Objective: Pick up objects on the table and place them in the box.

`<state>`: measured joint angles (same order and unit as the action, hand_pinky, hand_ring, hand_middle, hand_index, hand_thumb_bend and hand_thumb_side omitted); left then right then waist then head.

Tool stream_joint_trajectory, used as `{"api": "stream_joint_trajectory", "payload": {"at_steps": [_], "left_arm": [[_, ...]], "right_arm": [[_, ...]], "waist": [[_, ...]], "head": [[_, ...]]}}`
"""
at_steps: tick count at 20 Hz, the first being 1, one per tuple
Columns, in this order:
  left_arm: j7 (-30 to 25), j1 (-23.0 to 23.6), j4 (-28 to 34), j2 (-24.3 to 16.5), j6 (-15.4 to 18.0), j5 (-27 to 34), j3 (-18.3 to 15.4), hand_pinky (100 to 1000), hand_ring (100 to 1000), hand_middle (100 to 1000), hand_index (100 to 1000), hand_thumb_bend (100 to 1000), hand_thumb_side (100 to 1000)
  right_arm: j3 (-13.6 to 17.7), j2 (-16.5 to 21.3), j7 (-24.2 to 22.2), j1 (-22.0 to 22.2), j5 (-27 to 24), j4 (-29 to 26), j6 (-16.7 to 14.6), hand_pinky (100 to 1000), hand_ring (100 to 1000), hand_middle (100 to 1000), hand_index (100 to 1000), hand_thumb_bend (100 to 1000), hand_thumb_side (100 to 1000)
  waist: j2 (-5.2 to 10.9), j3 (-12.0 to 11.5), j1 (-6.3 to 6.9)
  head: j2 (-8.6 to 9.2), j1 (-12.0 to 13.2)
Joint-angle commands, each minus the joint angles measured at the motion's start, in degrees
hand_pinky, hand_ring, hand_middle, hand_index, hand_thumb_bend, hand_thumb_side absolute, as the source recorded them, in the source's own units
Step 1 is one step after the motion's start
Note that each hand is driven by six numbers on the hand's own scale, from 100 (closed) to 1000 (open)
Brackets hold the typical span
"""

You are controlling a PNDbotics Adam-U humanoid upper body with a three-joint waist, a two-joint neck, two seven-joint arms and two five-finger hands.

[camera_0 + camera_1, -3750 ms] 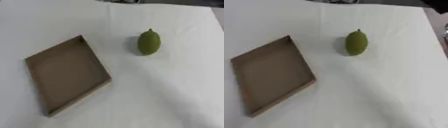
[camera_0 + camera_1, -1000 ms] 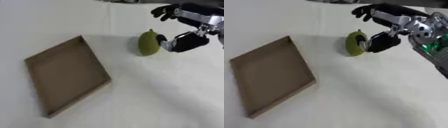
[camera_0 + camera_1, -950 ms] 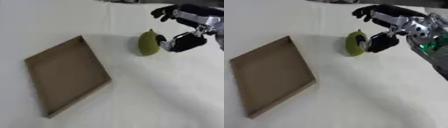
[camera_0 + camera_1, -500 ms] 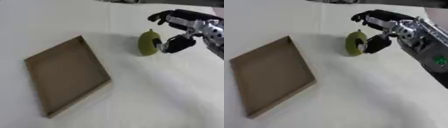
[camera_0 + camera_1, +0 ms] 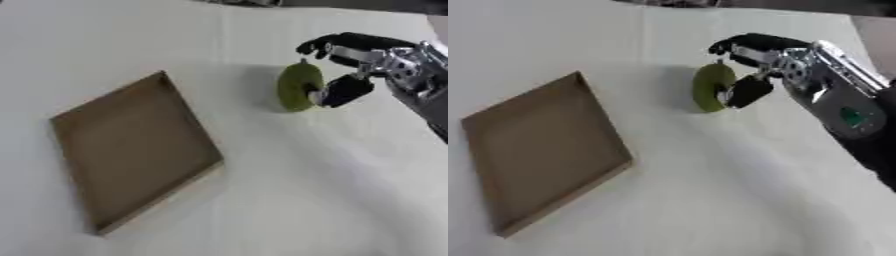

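the small green oval fruit with a stubby tip (image 5: 298,86) lies on the white cloth-covered table (image 5: 289,190), toward the far right part of the surface and well apart from the shallow brown cardboard box (image 5: 131,150), which sits askew toward the left edge with nothing in it. the black and silver right hand (image 5: 348,65) comes in from the right edge and is open at the fruit's right side: curled fingers (image 5: 741,44) arch over its top and the thumb (image 5: 339,91) presses at its lower flank. the hand is not closed around the fruit, which still lies on the cloth. the left hand shows in neither view.

the fruit looks light, smooth-skinned and rounded, so it may roll or squirt out of a grip set near either tapered end. the safer hold seems to be across its widest middle, fingers on one side and thumb opposite. it appears stiff enough for that, yet a ripe one could bruise. the box's low walls should let it be set down rather than dropped.
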<state>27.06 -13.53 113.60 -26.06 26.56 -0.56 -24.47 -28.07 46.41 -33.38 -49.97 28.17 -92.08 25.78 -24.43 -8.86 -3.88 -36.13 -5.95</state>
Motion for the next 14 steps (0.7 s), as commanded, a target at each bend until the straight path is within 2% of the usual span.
{"api": "stream_joint_trajectory", "payload": {"at_steps": [1,5,13,14], "left_arm": [[-0.4,0.0,1.0,-1.0,0.0,0.1,-0.4,577,526,512,731,100,592],[-0.4,0.0,1.0,-0.8,0.0,0.2,-0.5,577,526,512,731,100,592],[-0.6,0.1,1.0,-0.5,-0.1,0.3,-0.6,577,526,512,731,100,592],[-0.6,0.1,1.0,-0.5,-0.1,0.3,-0.6,577,525,512,731,100,592]], "right_arm": [[0.5,0.1,-0.1,-1.3,1.2,2.6,-0.6,982,936,946,999,100,256],[0.4,-1.0,-0.2,-1.5,0.4,5.4,-1.8,981,931,921,987,100,290],[-0.1,-2.1,-1.9,-2.1,1.6,9.2,-2.7,973,924,876,969,100,240],[0.0,-2.2,-2.1,-2.1,1.7,9.5,-2.8,969,917,844,953,100,257]], "waist": [[1.21,-0.1,0.29],[1.09,-0.2,0.25],[1.14,-0.3,0.24],[1.14,-0.3,0.24]], "head": [[0.78,-0.2],[0.66,-0.2],[0.6,-0.2],[0.57,-0.2]]}}
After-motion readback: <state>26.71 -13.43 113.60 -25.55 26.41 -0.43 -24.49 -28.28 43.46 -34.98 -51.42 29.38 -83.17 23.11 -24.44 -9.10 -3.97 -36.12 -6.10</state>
